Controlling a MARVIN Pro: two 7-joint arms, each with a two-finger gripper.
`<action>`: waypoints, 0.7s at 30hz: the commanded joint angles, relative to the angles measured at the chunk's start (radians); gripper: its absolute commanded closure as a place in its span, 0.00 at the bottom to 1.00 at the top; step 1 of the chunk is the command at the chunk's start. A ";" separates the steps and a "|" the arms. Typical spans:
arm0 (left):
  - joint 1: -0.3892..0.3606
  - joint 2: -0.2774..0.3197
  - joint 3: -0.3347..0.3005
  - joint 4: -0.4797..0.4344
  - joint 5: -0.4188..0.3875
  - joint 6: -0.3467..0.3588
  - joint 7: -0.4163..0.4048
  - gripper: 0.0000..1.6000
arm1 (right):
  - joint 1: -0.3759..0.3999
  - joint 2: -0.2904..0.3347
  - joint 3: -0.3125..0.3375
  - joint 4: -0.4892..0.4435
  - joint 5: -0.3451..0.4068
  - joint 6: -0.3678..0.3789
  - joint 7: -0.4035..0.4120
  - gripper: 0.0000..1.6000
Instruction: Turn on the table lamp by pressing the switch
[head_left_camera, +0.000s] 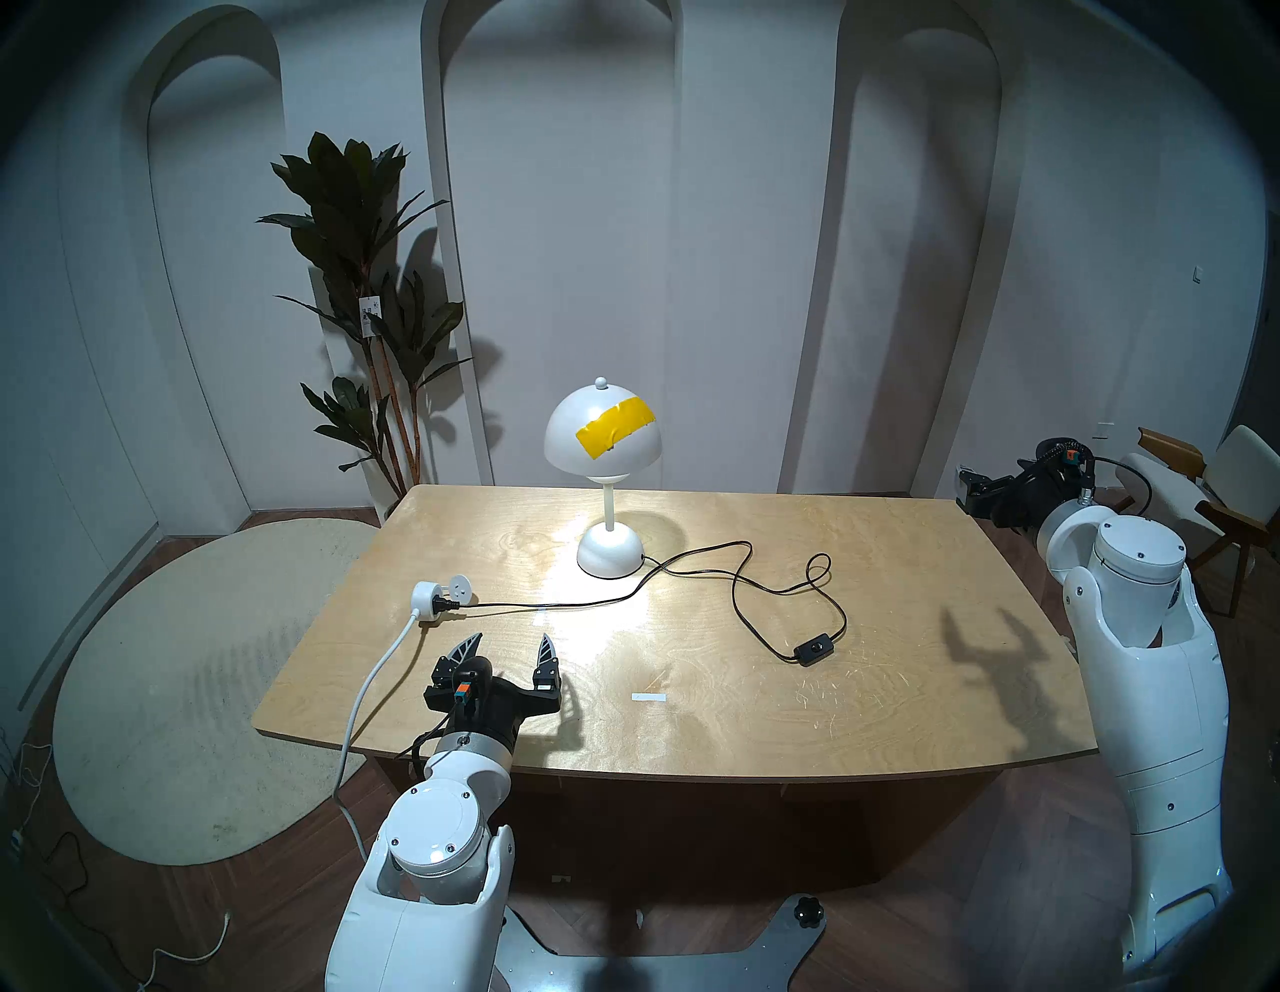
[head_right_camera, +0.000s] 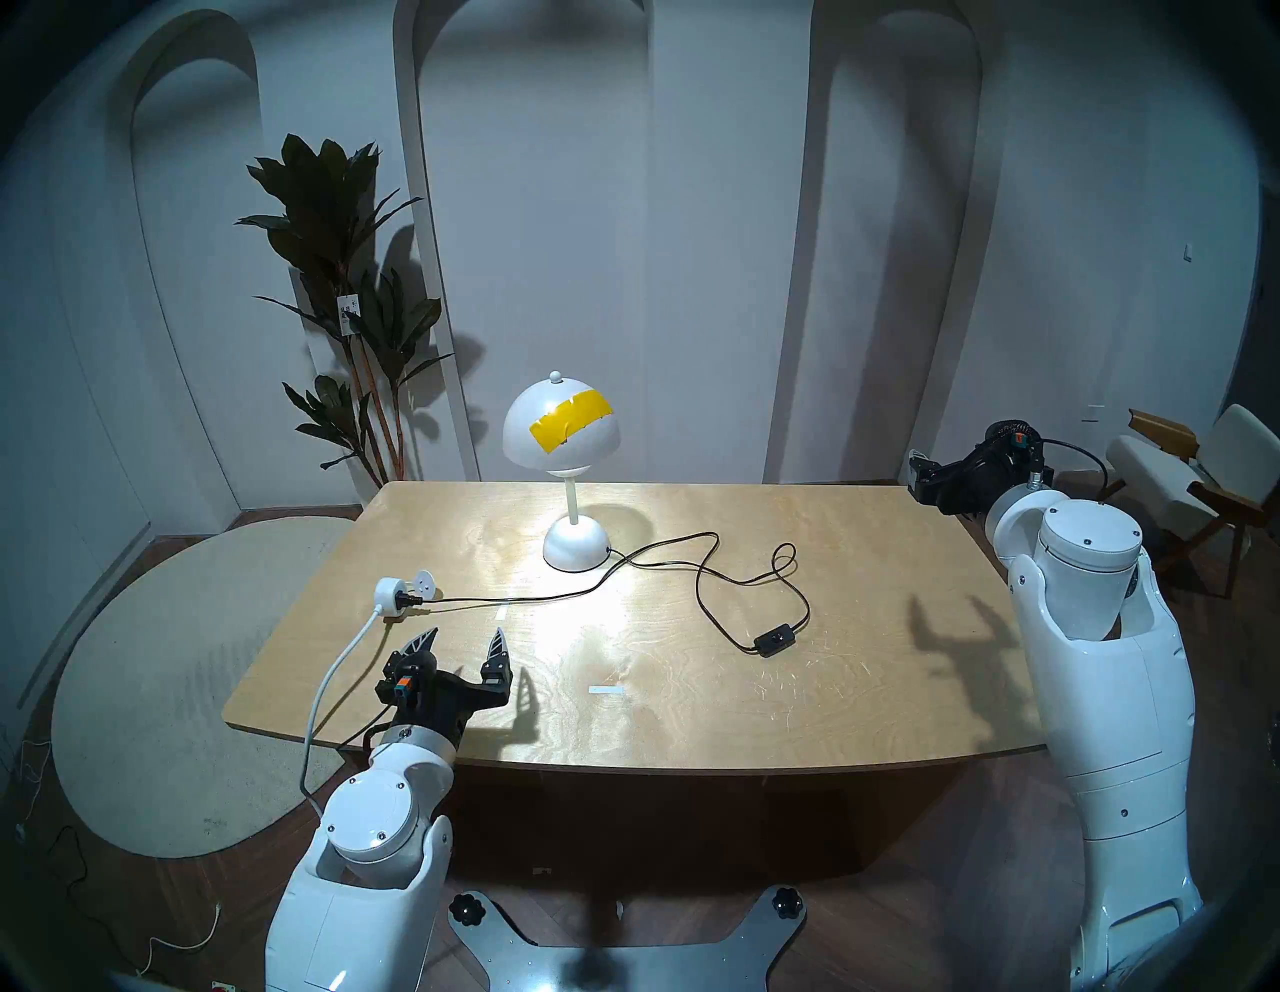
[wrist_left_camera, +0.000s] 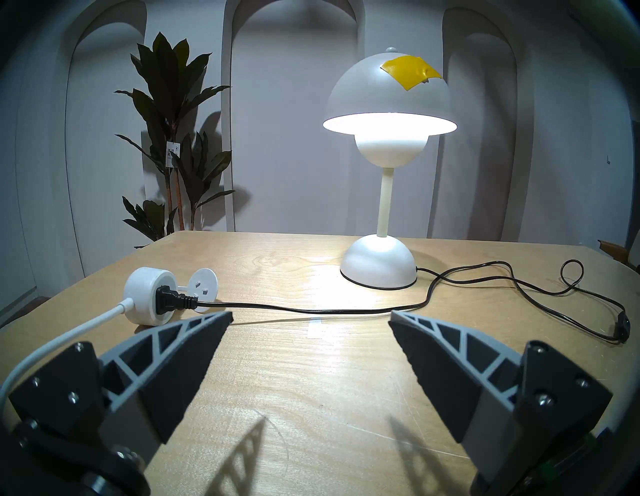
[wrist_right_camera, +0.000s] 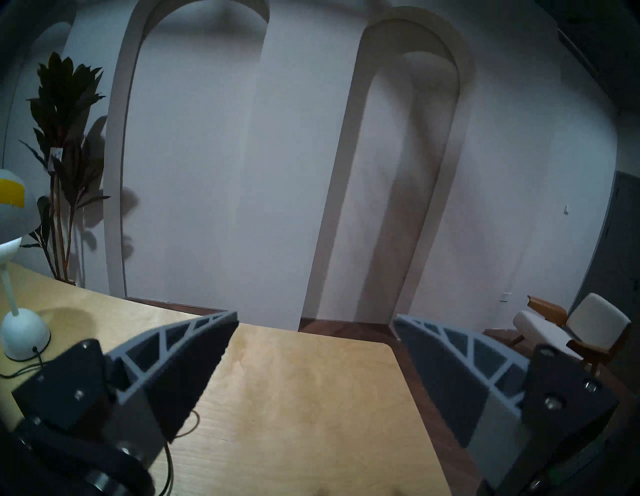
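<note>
The white mushroom-shaped table lamp (head_left_camera: 601, 443) with a yellow tape strip stands at the back middle of the wooden table (head_left_camera: 762, 727) and is lit, its glow on the tabletop. It also shows in the left wrist view (wrist_left_camera: 388, 93). The small black inline switch (head_left_camera: 814, 650) lies on the table right of centre, on the thin black cable (head_left_camera: 748, 554); in the left wrist view the switch (wrist_left_camera: 623, 330) is at the far right. My left gripper (head_left_camera: 510, 641) is open and empty, low over the front left of the table. My right gripper (wrist_right_camera: 316, 316) is open and empty, raised over the table's far right edge.
A round white socket adapter (head_left_camera: 428, 597) with a white cable lies at the table's left, the lamp's black plug in it. A small white tape strip (head_left_camera: 647, 697) is stuck near the front. A potted plant (head_left_camera: 367, 277) stands behind left, a chair (head_left_camera: 1191, 478) at right.
</note>
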 joint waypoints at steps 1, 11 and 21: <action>-0.005 0.000 0.000 -0.025 -0.001 -0.004 0.000 0.00 | 0.015 0.033 0.010 0.019 -0.020 -0.055 0.019 0.00; -0.005 0.000 0.000 -0.025 -0.001 -0.004 0.000 0.00 | 0.057 -0.017 0.007 0.068 0.002 -0.085 0.011 0.00; -0.005 0.000 0.000 -0.025 -0.001 -0.004 0.000 0.00 | 0.099 -0.081 -0.017 0.133 0.033 -0.134 -0.012 0.00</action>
